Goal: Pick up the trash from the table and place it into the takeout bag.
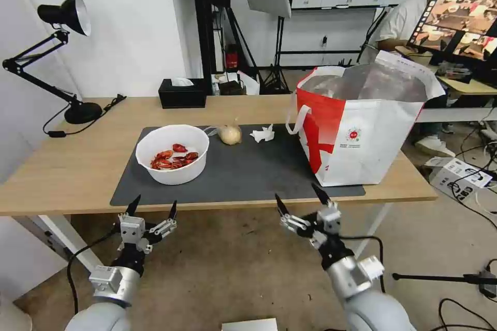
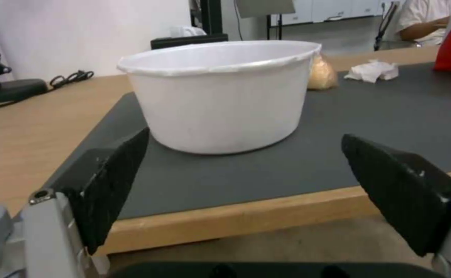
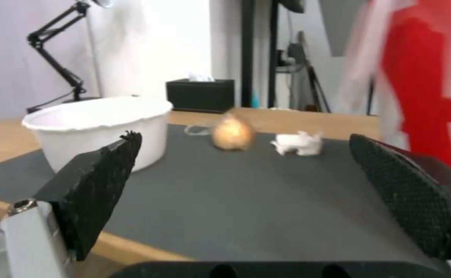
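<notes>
White is the bowl [image 1: 172,154], and it has red shells inside. It sits on the grey mat [image 1: 248,170] on the table [image 1: 67,165], straight ahead of the left gripper [image 1: 152,205]. That gripper's fingers are spread wide apart and hold nothing. They hang just in front of the table edge, not touching the bowl.

The right gripper [image 1: 301,198] is empty too, with its fingers wide apart. Past its fingers, farther back on the mat, lie the beige lump [image 1: 230,134] and the crumpled tissue [image 1: 263,134], close together. The takeout bag [image 1: 362,129] stands open, off to the outer side of the right fingers.

I think the job has hardly begun. The bowl, lump and tissue are all out on the mat. All three have yet to go into the bag.
</notes>
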Robot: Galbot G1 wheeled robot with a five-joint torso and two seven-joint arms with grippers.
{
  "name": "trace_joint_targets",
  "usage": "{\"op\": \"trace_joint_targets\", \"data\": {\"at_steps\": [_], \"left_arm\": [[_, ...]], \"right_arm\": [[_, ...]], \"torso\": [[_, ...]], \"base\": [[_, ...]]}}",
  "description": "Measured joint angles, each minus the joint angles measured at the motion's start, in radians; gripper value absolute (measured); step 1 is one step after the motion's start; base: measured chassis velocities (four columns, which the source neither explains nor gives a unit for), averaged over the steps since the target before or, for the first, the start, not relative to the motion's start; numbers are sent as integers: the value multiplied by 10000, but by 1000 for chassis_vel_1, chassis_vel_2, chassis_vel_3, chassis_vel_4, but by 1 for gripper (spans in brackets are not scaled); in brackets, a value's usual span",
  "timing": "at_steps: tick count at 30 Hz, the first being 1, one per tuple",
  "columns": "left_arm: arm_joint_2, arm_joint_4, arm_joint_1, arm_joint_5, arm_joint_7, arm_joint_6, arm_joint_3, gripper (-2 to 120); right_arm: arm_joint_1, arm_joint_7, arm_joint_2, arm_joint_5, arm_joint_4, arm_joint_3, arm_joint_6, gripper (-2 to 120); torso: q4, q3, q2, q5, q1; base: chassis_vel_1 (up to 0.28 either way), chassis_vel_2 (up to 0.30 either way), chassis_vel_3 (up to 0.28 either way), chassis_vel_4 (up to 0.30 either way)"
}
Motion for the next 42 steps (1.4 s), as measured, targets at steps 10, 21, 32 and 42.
{"op": "trace_joint_targets", "data": {"at_steps": [10, 21, 32, 42], "left_arm": [[-148, -109, 294, 119, -3, 27, -227, 100], [-201, -32, 392, 201, -9, 46, -307, 100], [-184, 140, 303, 128, -13, 50, -267, 100], [-223, 119, 416, 109, -13, 56, -143, 100]], "right_arm": [[2548, 419, -451, 741, -799, -1637, -962, 100], [7152, 3171, 19, 2377, -2985, -4119, -2980, 100], [10499, 5755, 1453, 4695, -6397, -4784, -4109, 100], [11555, 5778, 2440, 4667, -9166, -5006, -4106, 100]], "torso": [[-2, 0, -1, 2, 1], [-2, 1, -1, -1, 1], [-1, 1, -1, -1, 1], [0, 0, -1, -1, 1]], "base": [[0, 0, 0, 0], [0, 0, 0, 0], [0, 0, 0, 0], [0, 0, 0, 0]]}}
